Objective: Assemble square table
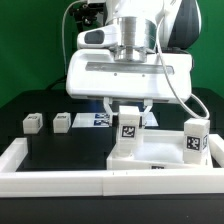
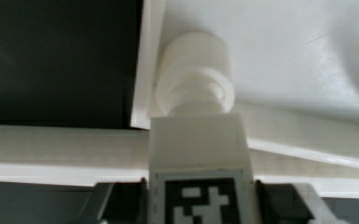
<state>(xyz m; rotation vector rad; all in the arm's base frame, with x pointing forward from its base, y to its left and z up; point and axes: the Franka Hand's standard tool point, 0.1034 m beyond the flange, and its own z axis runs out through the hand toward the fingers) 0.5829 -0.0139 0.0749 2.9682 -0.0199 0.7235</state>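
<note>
My gripper (image 1: 129, 118) hangs over the middle of the scene, shut on a white table leg (image 1: 129, 127) with a black-and-white tag. That leg stands upright, its lower end at the near left corner of the white square slab (image 1: 160, 155). In the wrist view the leg (image 2: 197, 95) runs out from between my gripper (image 2: 199, 205) jaws to the slab (image 2: 291, 60). A second tagged leg (image 1: 195, 141) stands upright at the slab's right corner. Two more small legs (image 1: 33, 123) (image 1: 62, 122) lie loose on the black surface at the exterior view's left.
The long white rail (image 1: 55, 168) borders the black surface in front, and the slab sits against it at the right. The marker board (image 1: 98, 120) lies flat behind my gripper. A green backdrop closes the back.
</note>
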